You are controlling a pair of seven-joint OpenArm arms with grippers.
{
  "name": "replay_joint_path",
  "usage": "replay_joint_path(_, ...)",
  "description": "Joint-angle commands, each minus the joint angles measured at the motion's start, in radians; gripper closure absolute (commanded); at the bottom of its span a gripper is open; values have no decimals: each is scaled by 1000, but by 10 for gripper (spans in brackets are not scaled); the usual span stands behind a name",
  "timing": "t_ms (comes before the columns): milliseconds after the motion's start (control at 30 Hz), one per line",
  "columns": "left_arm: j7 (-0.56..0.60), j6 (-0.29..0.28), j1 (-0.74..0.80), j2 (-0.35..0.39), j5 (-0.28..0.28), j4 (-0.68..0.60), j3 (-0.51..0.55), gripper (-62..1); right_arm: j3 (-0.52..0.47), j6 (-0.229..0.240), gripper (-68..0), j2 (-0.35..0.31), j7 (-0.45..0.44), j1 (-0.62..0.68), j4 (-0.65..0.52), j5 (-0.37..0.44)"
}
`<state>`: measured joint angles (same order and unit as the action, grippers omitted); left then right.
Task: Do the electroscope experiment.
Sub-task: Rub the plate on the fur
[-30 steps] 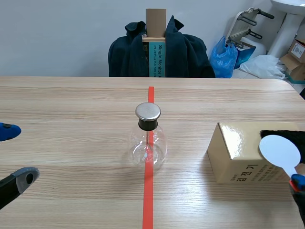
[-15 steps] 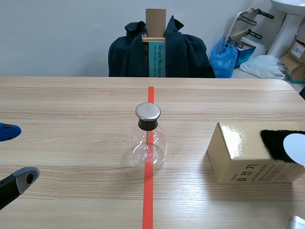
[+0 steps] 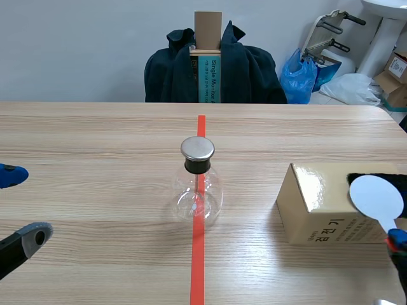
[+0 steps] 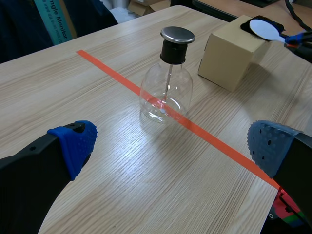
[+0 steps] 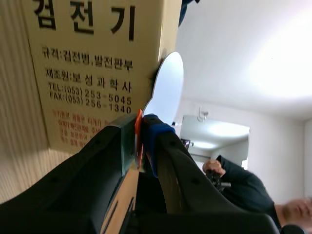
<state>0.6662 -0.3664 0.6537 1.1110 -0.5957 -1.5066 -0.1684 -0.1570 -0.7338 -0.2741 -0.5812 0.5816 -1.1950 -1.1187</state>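
Note:
The electroscope (image 3: 198,184), a clear glass flask with a metal cap and black stopper, stands on the red tape at the table's middle, also in the left wrist view (image 4: 166,83). A tan cardboard box (image 3: 315,203) (image 4: 226,58) (image 5: 92,63) sits to its right with a black fur cloth (image 3: 399,179) on top. My right gripper (image 3: 395,240) (image 5: 140,134) is shut on the handle of a white round paddle (image 3: 376,197) (image 4: 263,28) (image 5: 168,85), whose disc lies over the cloth. My left gripper (image 3: 22,204) (image 4: 170,146) stands open at the table's left, well short of the flask.
A chair draped with a dark jacket (image 3: 216,67) stands past the far edge, with a cardboard piece and a teal book on it. Bags and boxes (image 3: 343,76) lie on the floor at the back right. A person (image 5: 243,183) shows beyond the right gripper.
The white paddle slid to the right across the black cloth, nearly out of view, then came back left over it. The left arm and the flask kept still.

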Motion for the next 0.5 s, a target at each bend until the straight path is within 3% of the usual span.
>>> replay_joint_path(0,18,9,-3,-2,-7,-5,14,-623,-9,-36,-7,-8,81,-5,-7,22)
replay_joint_path(100,18,14,-3,-2,-7,-5,14,-623,-19,-31,-7,-10,119,-5,-7,48)
replay_joint_path(167,18,14,-3,-3,-7,-5,14,-623,-14,-34,-7,-11,35,-9,-8,39)
replay_joint_path(233,18,14,-3,-3,-7,-5,14,-623,-3,-45,-7,-10,6,-14,-8,23)
replay_joint_path(367,18,14,-3,-3,-7,-5,14,-623,-8,-49,-7,-14,124,-14,-8,69)
replay_joint_path(467,18,14,-3,-3,-7,-5,14,-623,-19,-32,-7,-20,137,-14,-8,82)
